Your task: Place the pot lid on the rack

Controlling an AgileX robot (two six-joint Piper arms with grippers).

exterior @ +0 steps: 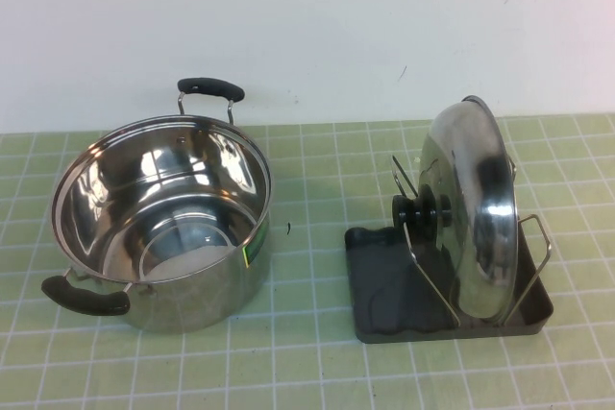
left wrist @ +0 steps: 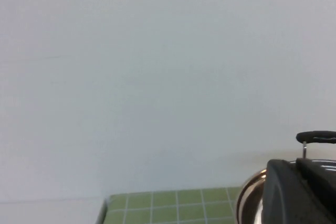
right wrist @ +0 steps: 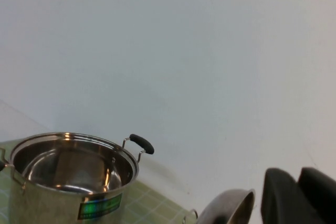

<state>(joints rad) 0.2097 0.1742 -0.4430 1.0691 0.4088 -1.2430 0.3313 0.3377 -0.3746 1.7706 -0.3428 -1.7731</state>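
The shiny steel pot lid (exterior: pixel 478 223) stands on edge in the wire loops of the dark grey rack (exterior: pixel 380 300), its black knob (exterior: pixel 423 213) facing left toward the pot. The lid's rim also shows in the right wrist view (right wrist: pixel 226 208). Neither arm shows in the high view. My left gripper (left wrist: pixel 296 170) appears only in its wrist view, fingers together and empty, off to the pot's side. My right gripper (right wrist: pixel 300 176) appears only in its wrist view, fingers together and empty, raised beside the lid and apart from it.
The deep steel pot (exterior: pixel 159 218) with two black handles stands open on the green tiled table at the left; it also shows in the right wrist view (right wrist: pixel 68 171) and partly in the left wrist view (left wrist: pixel 249 198). A white wall runs behind the table.
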